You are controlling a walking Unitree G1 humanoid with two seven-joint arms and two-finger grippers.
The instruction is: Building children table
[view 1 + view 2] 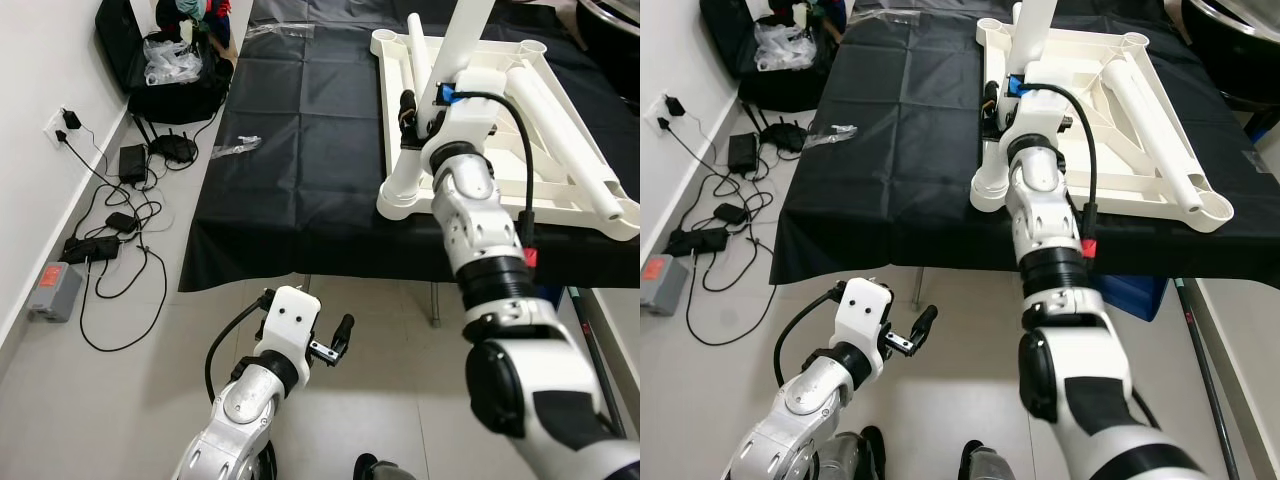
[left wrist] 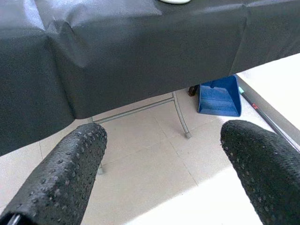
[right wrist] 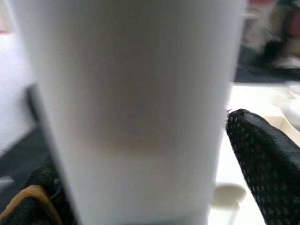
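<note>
Right hand is open around a smooth white plastic table leg, standing up at the near left corner of the upside-down white plastic tabletop frame on the black-covered bench. It looks light, stiff and a bit slippery, so hold low near the socket. Left hand hangs open over the floor.

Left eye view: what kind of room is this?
Probably a spare room used as a workspace: a folding table under a black cloth, a router and chargers along the wall, and a white children's table top being assembled.
</note>
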